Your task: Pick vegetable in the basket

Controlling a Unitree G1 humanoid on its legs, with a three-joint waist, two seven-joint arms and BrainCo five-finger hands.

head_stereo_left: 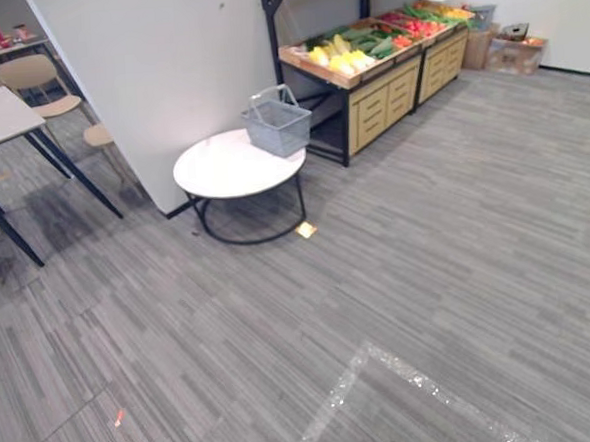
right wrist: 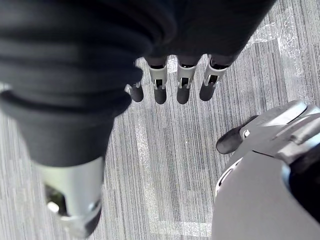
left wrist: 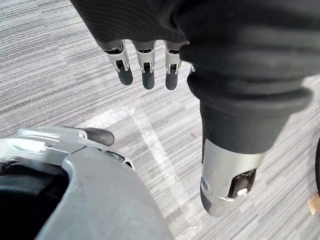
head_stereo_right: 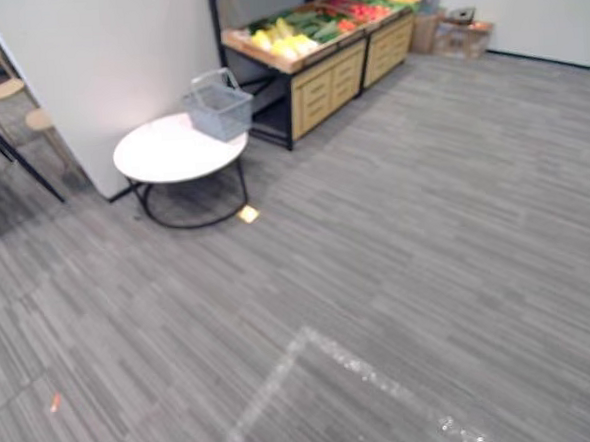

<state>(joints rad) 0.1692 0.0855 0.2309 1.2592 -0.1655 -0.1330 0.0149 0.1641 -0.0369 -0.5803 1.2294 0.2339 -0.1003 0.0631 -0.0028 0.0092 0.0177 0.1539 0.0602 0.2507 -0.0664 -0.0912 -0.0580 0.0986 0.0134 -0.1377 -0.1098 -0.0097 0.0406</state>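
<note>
Left hand [left wrist: 148,75] and right hand [right wrist: 160,89] hang empty, fingers relaxed — I see the basket [head_stereo_left: 277,128] far ahead-left on the round table [head_stereo_left: 222,173], vegetables [head_stereo_left: 363,47] beyond; left arm nearer.

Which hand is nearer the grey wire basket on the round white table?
Left, probably, slightly. The grey wire basket sits ahead, left of centre; left hand and right hand both hang open over floor, far short of it.

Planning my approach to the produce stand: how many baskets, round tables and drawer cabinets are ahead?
Grey basket: 1
Round white table: 1
Yellow drawer cabinets: 2
Total: 4
</note>
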